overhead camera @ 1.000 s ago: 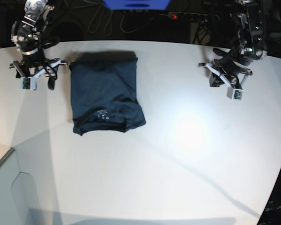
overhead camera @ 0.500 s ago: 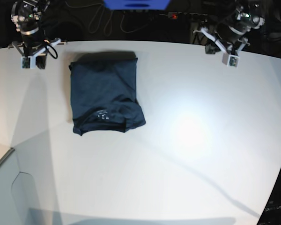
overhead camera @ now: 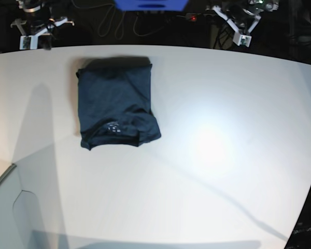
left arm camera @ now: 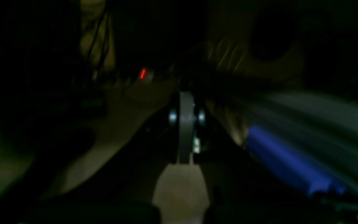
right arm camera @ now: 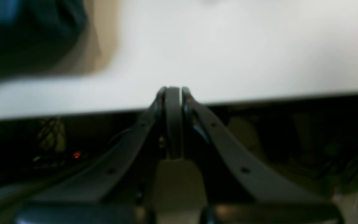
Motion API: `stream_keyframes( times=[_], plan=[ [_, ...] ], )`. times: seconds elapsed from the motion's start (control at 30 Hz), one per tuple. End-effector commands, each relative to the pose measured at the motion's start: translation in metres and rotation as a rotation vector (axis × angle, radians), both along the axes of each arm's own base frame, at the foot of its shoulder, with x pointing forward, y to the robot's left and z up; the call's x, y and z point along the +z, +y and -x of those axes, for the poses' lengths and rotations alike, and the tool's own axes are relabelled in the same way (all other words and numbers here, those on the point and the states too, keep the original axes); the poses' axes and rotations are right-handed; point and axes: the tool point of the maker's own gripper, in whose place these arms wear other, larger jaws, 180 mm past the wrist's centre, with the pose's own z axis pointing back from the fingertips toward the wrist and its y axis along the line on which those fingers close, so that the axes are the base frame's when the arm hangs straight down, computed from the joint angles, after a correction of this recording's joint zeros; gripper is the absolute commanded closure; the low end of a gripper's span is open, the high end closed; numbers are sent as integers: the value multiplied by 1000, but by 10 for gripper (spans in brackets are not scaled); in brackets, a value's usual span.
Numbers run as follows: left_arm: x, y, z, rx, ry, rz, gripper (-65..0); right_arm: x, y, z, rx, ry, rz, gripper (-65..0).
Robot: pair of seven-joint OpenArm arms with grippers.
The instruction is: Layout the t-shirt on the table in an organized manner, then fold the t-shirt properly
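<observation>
The dark navy t-shirt (overhead camera: 116, 104) lies folded into a compact rectangle on the white table (overhead camera: 207, 155), left of centre, with its pale neck label facing up near the front fold. Both arms are drawn back beyond the table's far edge. My right gripper (overhead camera: 38, 33) hangs at the far left corner, and its wrist view shows it (right arm camera: 173, 91) shut and empty over the table edge, with a blurred piece of the t-shirt (right arm camera: 26, 31) at upper left. My left gripper (overhead camera: 239, 23) is at the far right, seen shut (left arm camera: 186, 99) and empty in its dark wrist view.
Behind the table lies a dark area with cables, a power strip with a red light (overhead camera: 192, 18) and a blue object (overhead camera: 151, 4). A grey surface (overhead camera: 10, 207) adjoins the table at the front left. The table's curved edge runs down the right side.
Both arms have pulled back from over the table to beyond the far edge. The right gripper has gone from open to shut. The shirt has not moved.
</observation>
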Motion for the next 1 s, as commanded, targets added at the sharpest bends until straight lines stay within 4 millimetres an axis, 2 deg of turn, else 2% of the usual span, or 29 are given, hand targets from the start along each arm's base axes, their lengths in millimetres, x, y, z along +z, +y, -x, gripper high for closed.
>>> stream_keyframes(
  times=[0.0,0.13,0.23,0.5,0.57,0.63,0.67,0.83,0.97],
  plan=[
    [-4,-2,6,-30,3,-13,0,0,-2,6,-8,-2,-4,0],
    [-30,-9,30,-80,55,-39,0,-29,6,31,-41,72,-67,0],
    [-50,-17,36,-39,86,-6,0,-49,15,45,-66,122,-120,0],
    [-103,-20,48,74,181,50,0,-112,58,55,-129,228,-313,0],
    [-112,-21,49,104,194,59,0,-121,55,57,-134,250,-327,0],
    [-119,-22,50,130,214,66,0,-132,62,54,-145,264,-363,0],
    [-122,-16,51,135,224,57,0,-136,59,52,-150,257,-369,0],
    [-128,-16,47,115,248,50,0,-160,61,54,-218,240,-433,0],
    [-128,-17,37,113,239,53,0,-176,39,71,-331,257,-346,0]
  ],
)
